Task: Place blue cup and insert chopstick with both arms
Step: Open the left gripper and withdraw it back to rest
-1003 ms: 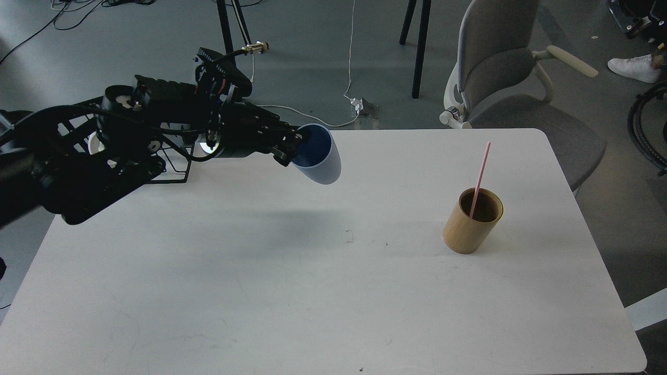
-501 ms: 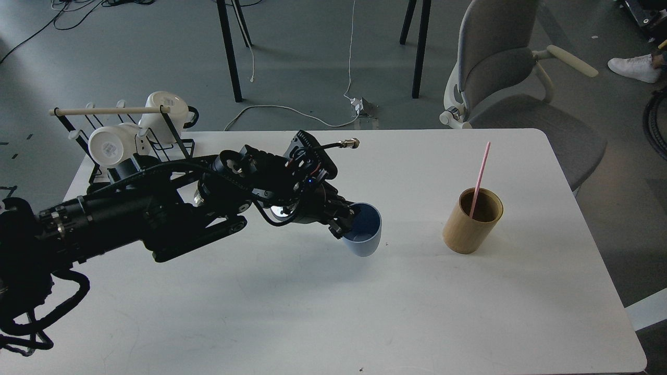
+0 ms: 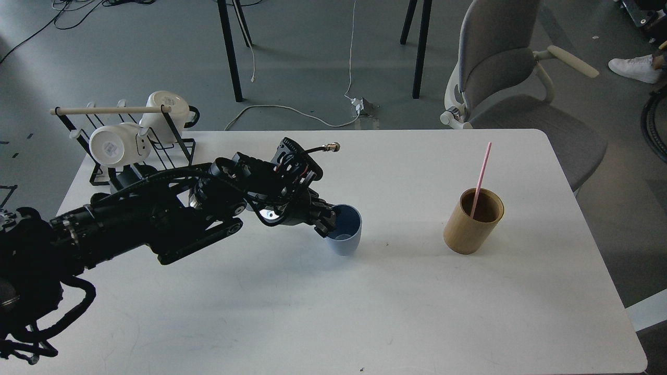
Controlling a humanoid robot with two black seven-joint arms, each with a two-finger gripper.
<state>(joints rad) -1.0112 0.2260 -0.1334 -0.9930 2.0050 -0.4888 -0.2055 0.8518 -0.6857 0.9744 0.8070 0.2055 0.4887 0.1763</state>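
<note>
Left gripper (image 3: 327, 225): pinching the near-left rim of the blue cup (image 3: 345, 234), one finger inside the mouth and one outside.
Left arm (image 3: 156, 224): reaches in from the left edge, low across the table (image 3: 365, 302).
Blue cup: upright near the table's middle, base apparently on the surface, mouth open upward.
Chopstick (image 3: 480, 177): pink, leaning inside the bamboo holder (image 3: 471, 221), top tilted to the right.
Bamboo holder: stands well to the right of the cup.
Rack (image 3: 130, 140): black wire, at the far-left corner, holding two white mugs (image 3: 112, 148).
Right arm: out of the picture.

Pale blue cup (image 3: 345, 235), pink chopstick (image 3: 481, 178)
</note>
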